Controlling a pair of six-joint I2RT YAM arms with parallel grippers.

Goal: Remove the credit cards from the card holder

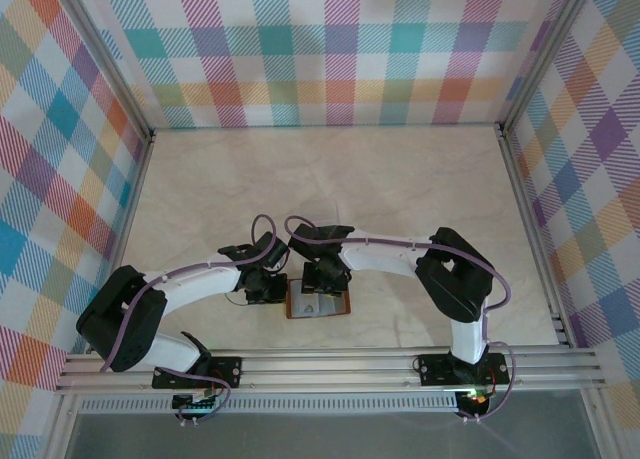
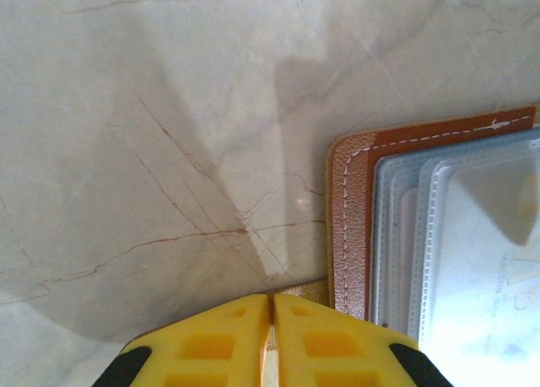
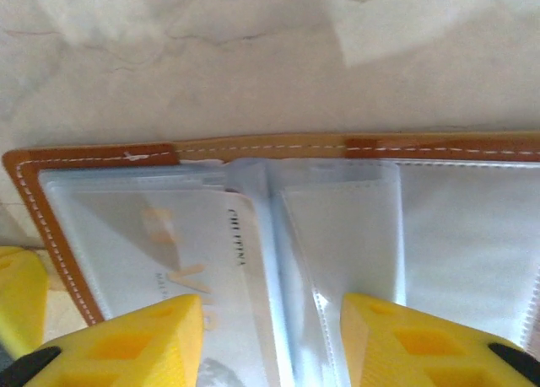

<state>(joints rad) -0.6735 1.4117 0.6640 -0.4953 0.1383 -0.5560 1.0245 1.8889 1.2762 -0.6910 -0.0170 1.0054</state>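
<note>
The reddish-brown card holder [image 1: 318,307] lies open on the marble table, its clear pockets [image 3: 337,227] facing up. A pale whitish credit card [image 3: 160,244] with faint print sits inside the left pocket. My right gripper [image 3: 272,311] hovers open just over the pockets, its yellow fingers either side of the middle fold, and it holds nothing. My left gripper [image 2: 272,298] is shut on a thin tan strip at the holder's left edge [image 2: 350,218]. One of its fingers [image 3: 17,294] shows beside that edge. From above, both grippers [image 1: 268,287] [image 1: 325,282] meet at the holder.
Aluminium rails [image 1: 330,364] run along the near edge just in front of the holder. Plaid walls [image 1: 330,49] close in the table at the back and both sides. Bare marble [image 1: 330,179] stretches beyond the grippers.
</note>
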